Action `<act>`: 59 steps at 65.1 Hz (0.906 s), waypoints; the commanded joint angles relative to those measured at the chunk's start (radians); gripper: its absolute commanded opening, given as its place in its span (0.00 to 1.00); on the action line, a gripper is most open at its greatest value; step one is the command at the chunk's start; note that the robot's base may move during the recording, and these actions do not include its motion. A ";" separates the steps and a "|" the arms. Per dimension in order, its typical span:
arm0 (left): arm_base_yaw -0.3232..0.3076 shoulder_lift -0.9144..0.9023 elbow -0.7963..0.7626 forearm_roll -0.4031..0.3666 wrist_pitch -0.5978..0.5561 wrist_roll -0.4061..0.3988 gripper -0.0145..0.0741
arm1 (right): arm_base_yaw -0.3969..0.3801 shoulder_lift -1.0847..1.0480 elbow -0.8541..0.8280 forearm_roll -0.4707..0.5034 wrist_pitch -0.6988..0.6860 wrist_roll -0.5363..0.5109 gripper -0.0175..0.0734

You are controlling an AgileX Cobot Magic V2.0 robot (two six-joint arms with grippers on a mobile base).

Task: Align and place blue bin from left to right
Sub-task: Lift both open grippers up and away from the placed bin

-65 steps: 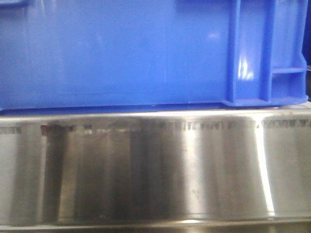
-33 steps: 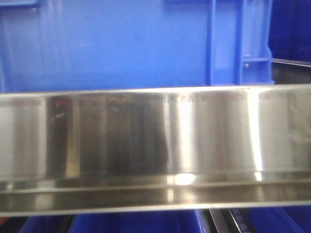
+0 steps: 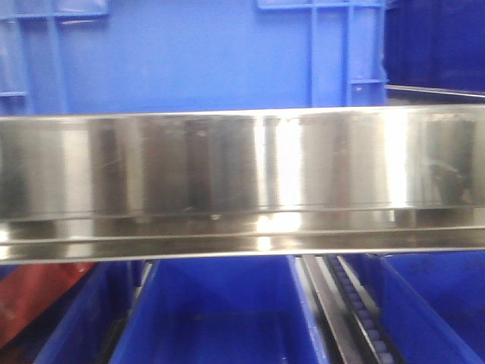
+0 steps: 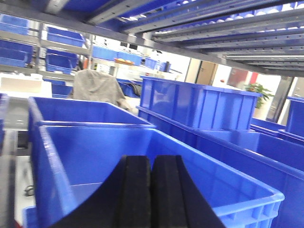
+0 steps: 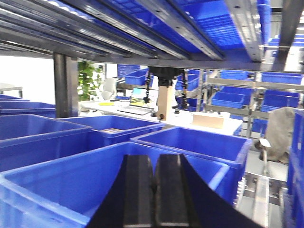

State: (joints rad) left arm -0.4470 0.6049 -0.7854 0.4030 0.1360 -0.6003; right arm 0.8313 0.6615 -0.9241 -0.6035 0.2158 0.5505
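The steel rail [image 3: 242, 182] is sitting higher in the front view than a moment ago, and less of the blue bin [image 3: 189, 57] is showing above it, with lower bins [image 3: 220, 303] now appearing beneath. The left pincer [image 4: 151, 190] and right pincer [image 5: 154, 190] are both pressed together, holding nothing.

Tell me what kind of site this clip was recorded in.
Likely a warehouse or logistics test floor: rows of blue bins on roller-track shelving, a steel shelf rail up front, and a desk with a laptop behind.
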 commanded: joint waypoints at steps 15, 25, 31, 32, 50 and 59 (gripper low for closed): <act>-0.007 -0.008 -0.003 0.004 -0.019 -0.001 0.04 | 0.003 -0.006 0.002 -0.014 -0.023 -0.004 0.11; -0.007 -0.008 -0.003 0.004 -0.019 -0.001 0.04 | 0.003 -0.006 0.002 -0.014 -0.023 -0.004 0.11; -0.007 -0.008 -0.003 0.004 -0.019 -0.001 0.04 | 0.003 -0.006 0.002 -0.014 -0.023 -0.004 0.11; -0.007 -0.008 -0.003 0.004 -0.019 -0.001 0.04 | 0.003 -0.006 0.002 -0.014 -0.023 -0.004 0.11; -0.007 -0.008 -0.003 0.004 -0.019 -0.001 0.04 | 0.003 -0.006 0.002 -0.014 -0.023 -0.004 0.11; -0.007 -0.008 -0.003 0.004 -0.019 -0.001 0.04 | 0.003 -0.006 0.002 -0.014 -0.023 -0.004 0.11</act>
State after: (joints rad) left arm -0.4470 0.6049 -0.7854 0.4030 0.1360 -0.6003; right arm 0.8313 0.6615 -0.9241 -0.6035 0.2120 0.5496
